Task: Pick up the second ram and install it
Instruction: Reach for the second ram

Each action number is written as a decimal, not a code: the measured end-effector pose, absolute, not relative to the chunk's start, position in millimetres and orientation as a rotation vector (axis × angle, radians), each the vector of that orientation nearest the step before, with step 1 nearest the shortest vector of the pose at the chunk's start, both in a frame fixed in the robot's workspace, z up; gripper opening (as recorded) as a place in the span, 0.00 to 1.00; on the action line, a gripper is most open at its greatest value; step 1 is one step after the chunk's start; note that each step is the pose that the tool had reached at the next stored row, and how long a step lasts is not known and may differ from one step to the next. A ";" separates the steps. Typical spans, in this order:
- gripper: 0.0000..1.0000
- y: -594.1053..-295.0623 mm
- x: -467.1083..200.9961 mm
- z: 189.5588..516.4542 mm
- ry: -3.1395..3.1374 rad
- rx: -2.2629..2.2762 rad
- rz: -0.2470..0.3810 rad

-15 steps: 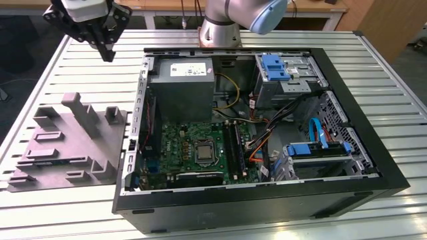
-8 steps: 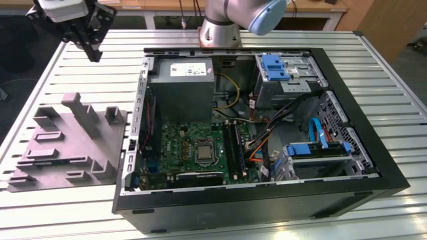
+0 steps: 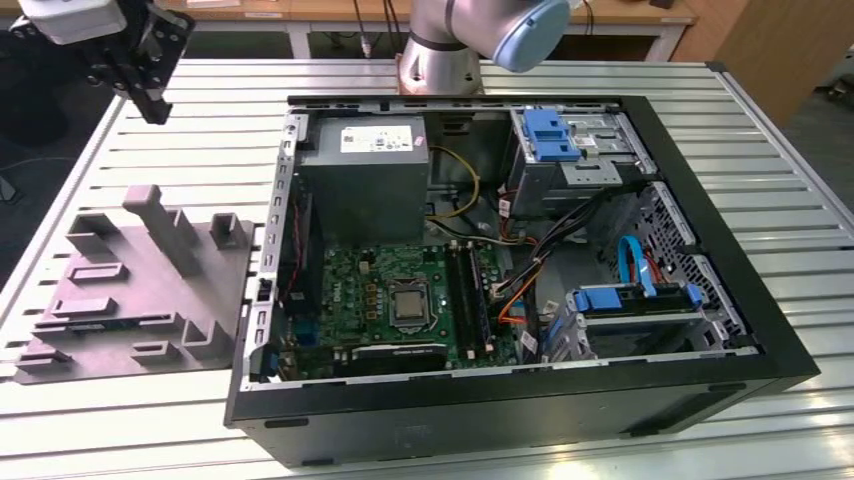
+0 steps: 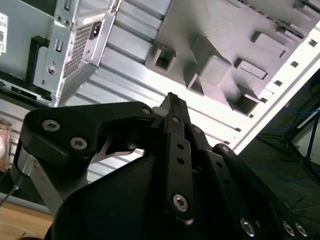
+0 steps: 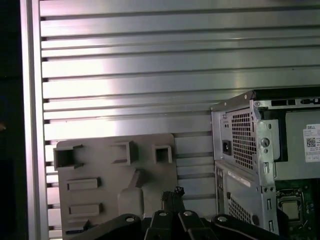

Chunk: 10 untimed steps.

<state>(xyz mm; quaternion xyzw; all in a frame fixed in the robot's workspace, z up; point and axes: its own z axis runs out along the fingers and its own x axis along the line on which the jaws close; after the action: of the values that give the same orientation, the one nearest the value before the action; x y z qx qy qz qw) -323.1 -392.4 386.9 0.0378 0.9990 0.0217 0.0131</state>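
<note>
Ext. view, far left: claw (image 3: 156, 108) hangs high over the slatted tabletop (image 3: 200, 130), clenched w/ nothing gripped. Its tips meet in both wrist views. Below it and well apart sits the grey tray (image 3: 147, 300). The ram stick (image 3: 107, 322) looks to lie in the tray's long groove nr the front edge, but it's dim so not certain. Just right of the tray: open PC case (image 3: 747, 340), w/ the motherboard (image 3: 387, 290) inside.

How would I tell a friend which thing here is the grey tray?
Find the open black computer case lying on the slatted metal table. Beside it, at the exterior view's left, lies the grey tray, the only thing with raised blocks.
</note>
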 end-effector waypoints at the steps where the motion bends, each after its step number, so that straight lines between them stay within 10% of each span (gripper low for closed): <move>1: 0.10 -392.2 -326.3 386.8 3.113 0.118 0.068; 10: 0.10 -390.5 -350.6 385.3 3.112 0.118 0.068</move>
<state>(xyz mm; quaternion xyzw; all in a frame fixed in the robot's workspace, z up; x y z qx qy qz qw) -350.6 -390.5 385.3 0.0378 0.9990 0.0217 0.0131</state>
